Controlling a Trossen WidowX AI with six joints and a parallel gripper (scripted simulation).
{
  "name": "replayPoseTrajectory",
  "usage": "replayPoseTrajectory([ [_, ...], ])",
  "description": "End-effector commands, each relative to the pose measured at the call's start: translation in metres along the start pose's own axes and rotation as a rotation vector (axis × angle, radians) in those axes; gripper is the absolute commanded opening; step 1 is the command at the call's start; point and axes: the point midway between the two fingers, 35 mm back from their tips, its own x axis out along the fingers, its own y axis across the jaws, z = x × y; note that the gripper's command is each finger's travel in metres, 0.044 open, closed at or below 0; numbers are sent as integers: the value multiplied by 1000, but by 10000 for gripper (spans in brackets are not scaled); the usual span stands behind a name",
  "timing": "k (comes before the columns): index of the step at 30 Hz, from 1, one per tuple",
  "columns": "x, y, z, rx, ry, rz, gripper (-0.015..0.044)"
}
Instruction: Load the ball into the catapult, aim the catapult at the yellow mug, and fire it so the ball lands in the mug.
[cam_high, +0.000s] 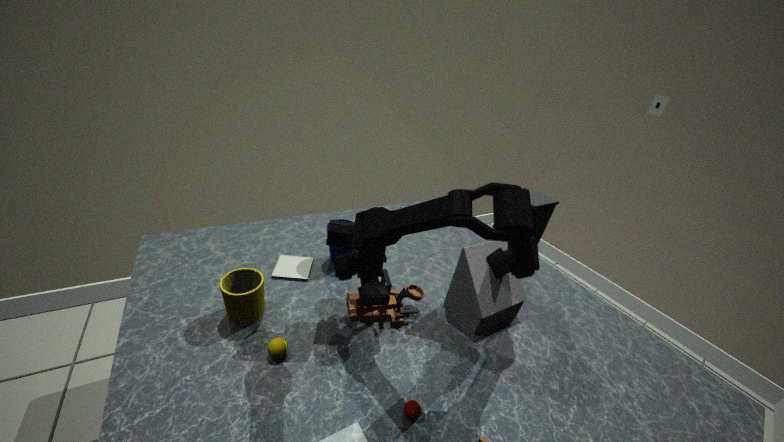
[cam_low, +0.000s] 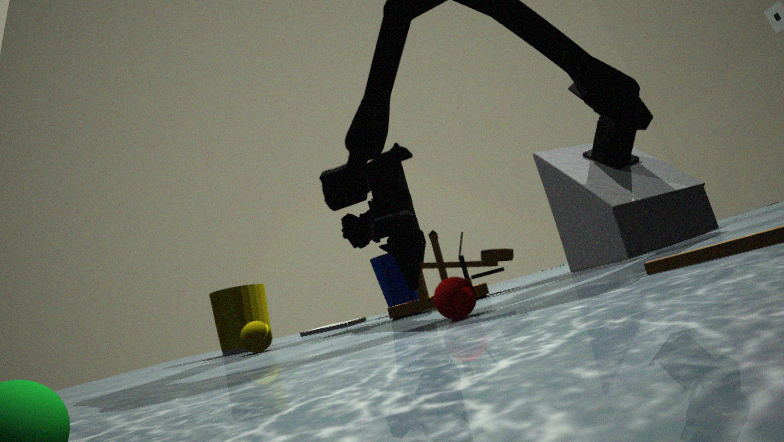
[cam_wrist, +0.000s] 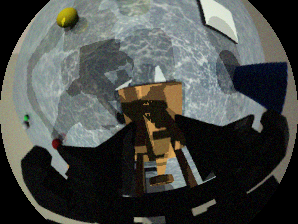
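Note:
A yellow mug (cam_high: 244, 307) (cam_low: 234, 315) stands upright at the left. The wooden catapult (cam_high: 354, 308) (cam_low: 405, 310) (cam_wrist: 172, 91) is at table level, its round cup end towards the arm's base and its other end towards the mug's side. Its cup looks empty. My gripper (cam_high: 374, 301) (cam_low: 411, 282) (cam_wrist: 155, 121) points down and is shut on the catapult's frame; the fingers hide part of it. A yellow ball (cam_high: 277, 348) (cam_low: 255, 336) (cam_wrist: 67, 17) lies near the mug. A red ball (cam_high: 411, 409) (cam_low: 454, 298) (cam_wrist: 56, 144) lies on the camera side of the catapult.
A blue mug (cam_low: 392, 285) (cam_wrist: 262, 82) stands behind the gripper. A flat white tile (cam_high: 292, 267) (cam_wrist: 220, 21) lies between the mugs. A grey block (cam_high: 461, 301) (cam_low: 587, 219) carries the arm. A green ball (cam_low: 30, 411) and a wooden bar (cam_low: 713, 252) are nearer the exterior camera.

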Motion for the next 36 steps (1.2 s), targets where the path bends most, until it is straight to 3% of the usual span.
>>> replayPoseTrajectory([
  [1, -1, 0, 0, 0, -2, 0, 0],
  [4, -1, 0, 0, 0, -2, 0, 0],
  [18, -1, 0, 0, 0, -2, 0, 368],
  [21, -24, -1, 3, 1, -4, -3, 440],
  [26, -99, -2, 1, 2, -3, -4, 440],
  [36, -97, -2, -2, 12, -3, 2, 440],
])
